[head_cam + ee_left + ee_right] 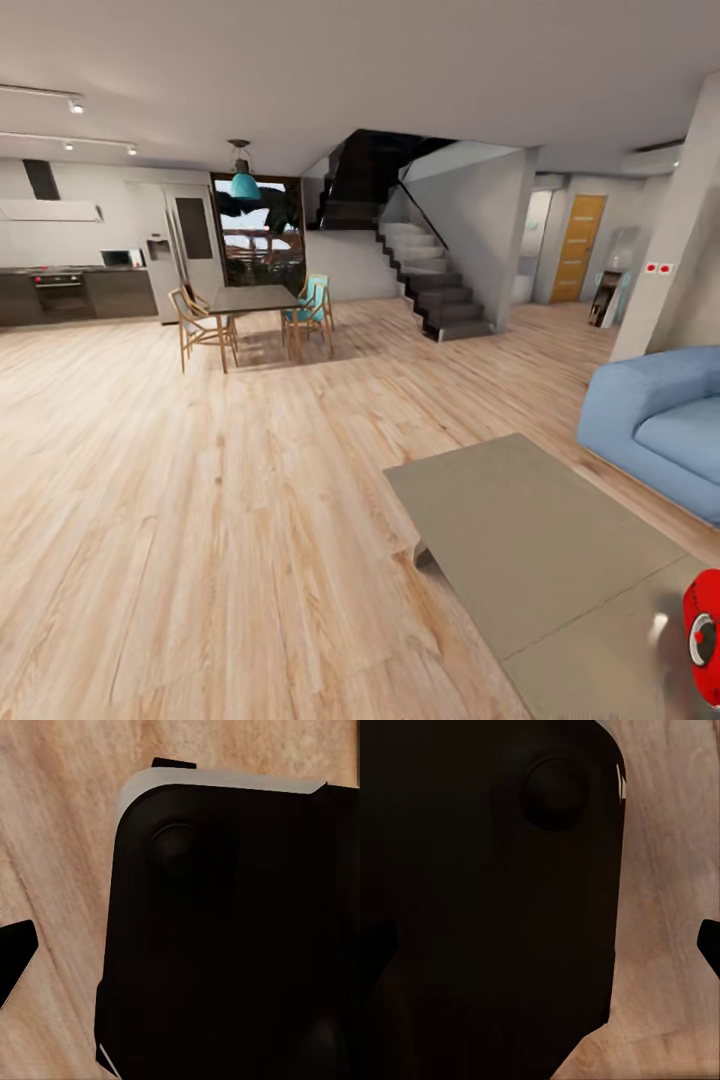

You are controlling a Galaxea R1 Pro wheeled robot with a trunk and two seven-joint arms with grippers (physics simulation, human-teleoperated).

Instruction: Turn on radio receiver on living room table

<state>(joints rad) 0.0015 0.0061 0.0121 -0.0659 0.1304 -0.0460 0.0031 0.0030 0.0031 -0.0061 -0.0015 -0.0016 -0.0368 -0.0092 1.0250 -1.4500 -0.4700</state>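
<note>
The red radio receiver (703, 636) with a round dial on its face stands on the low grey table (530, 540), at the bottom right edge of the head view and partly cut off by it. The table top is split by a seam. In the left wrist view one dark fingertip (15, 956) of my left gripper shows at the picture's edge over the wood floor. One dark fingertip (711, 945) of my right gripper shows likewise in the right wrist view. How far either pair of jaws stands apart is hidden.
My own black base (232, 930) fills much of both wrist views. A blue sofa (660, 420) stands right of the table. Across the plank floor are a dark dining table (250, 298) with chairs, a staircase (430, 280) and the kitchen.
</note>
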